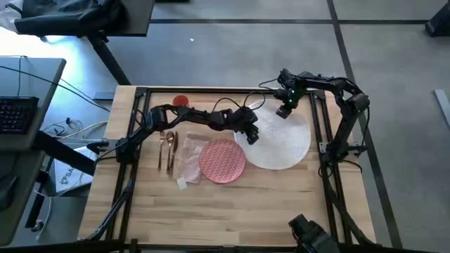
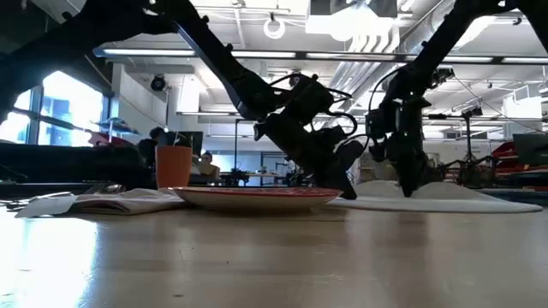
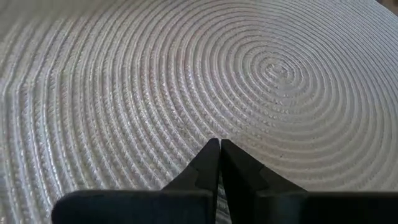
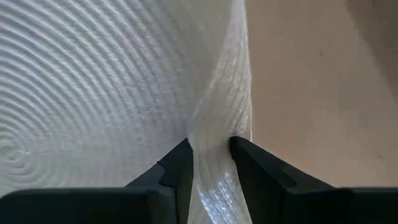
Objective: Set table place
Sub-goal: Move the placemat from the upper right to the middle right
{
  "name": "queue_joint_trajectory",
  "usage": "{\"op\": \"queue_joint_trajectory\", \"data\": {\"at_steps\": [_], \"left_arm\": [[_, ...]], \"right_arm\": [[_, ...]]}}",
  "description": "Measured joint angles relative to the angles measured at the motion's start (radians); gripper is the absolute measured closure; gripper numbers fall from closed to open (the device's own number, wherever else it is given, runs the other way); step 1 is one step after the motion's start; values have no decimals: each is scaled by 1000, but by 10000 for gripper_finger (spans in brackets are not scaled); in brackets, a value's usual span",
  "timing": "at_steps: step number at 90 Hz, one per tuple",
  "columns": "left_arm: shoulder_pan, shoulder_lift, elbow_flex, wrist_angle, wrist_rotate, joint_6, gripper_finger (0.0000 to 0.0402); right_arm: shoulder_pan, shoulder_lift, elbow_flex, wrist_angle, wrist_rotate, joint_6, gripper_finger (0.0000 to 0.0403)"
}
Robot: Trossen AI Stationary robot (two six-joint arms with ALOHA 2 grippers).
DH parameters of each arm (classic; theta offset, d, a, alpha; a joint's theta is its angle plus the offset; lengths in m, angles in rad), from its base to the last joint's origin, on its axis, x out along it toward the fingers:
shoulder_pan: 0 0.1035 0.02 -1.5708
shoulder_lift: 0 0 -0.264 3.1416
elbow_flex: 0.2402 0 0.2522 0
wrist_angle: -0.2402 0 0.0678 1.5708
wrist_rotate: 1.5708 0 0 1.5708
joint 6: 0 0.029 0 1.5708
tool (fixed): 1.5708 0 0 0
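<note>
High view: your right gripper sits at the far edge of the big white round mat; your left gripper sits at the mat's near-left edge, beside the red-patterned plate.

Right wrist view: fingers pinch a raised fold of the woven mat. The fold stands up between the two fingers, with bare tabletop just beyond it.

Left wrist view: fingers pressed together, tips touching. Coiled mat surface fills everything ahead of them. You cannot tell whether any of the mat's edge is caught between them.

Low view: both grippers are down at mat level, and the left one tilts toward the mat.

Rest of the setting, left of your left fingers: pink napkin touching the plate; copper cutlery just beyond the napkin; orange cup near the far rail. All rest on the wood tabletop.
</note>
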Motion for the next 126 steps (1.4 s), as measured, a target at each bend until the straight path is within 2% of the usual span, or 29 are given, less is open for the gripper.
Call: {"op": "queue_joint_trajectory", "data": {"at_steps": [8,19,27,34,40,51,67,80,92,107,118,126], "left_arm": [[0,0,0,2,1,0,401],[-5,0,0,2,2,0,401],[-11,-1,0,4,-1,1,401],[-19,-1,-1,19,0,8,401],[-23,-1,-1,33,4,8,402],[-23,-1,-1,33,9,9,402],[-21,-1,-1,34,1,21,402],[-13,-1,-1,37,-33,48,402],[-5,-1,-1,39,-53,54,402],[-5,-1,-1,41,-56,55,402],[-9,-1,-1,41,-57,55,402],[-13,-1,0,42,-58,55,402]], "right_arm": [[-5,1,18,-6,41,7,272],[-18,2,41,-4,40,7,227],[-36,2,43,-2,19,0,200],[-64,12,43,-1,-44,0,190],[-92,28,43,-3,-109,14,189],[-122,59,49,-12,-146,31,195],[-131,72,49,-47,-247,-30,210],[-132,77,43,-98,-385,-80,215],[-141,80,41,-115,-509,-55,215],[-145,80,41,-116,-528,-54,215],[-145,80,41,-116,-466,-55,215],[-145,75,41,-136,-464,-74,220]]}}
